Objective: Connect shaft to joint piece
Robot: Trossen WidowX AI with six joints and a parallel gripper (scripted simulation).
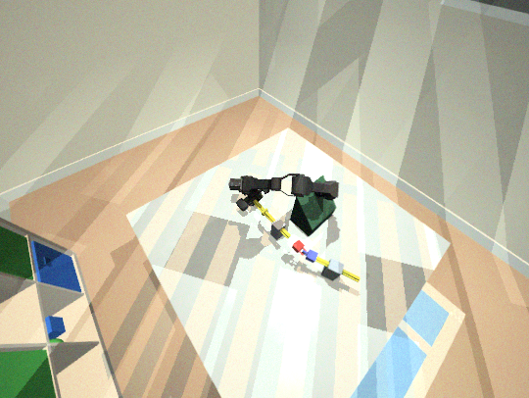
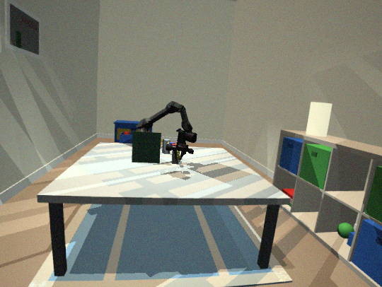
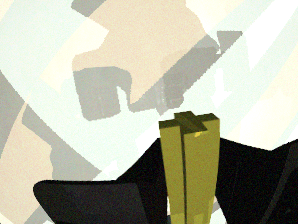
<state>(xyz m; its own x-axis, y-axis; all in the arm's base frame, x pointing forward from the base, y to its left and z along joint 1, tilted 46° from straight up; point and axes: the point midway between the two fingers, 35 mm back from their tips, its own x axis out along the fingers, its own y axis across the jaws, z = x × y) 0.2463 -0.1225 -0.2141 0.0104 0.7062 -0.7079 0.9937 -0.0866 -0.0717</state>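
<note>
Pinching the yellow sliding shaft (image 3: 189, 183) near its outer end, the fingers (image 1: 249, 199) appear mid-push: its tip seems short of the red joint piece (image 1: 298, 246) beyond, so seating and release remain.

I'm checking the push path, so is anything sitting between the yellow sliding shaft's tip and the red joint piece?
Nothing visible does. The jaws of the gripper are clamped on the yellow sliding shaft, and past its grey block only bare table shows before the red joint piece.
</note>
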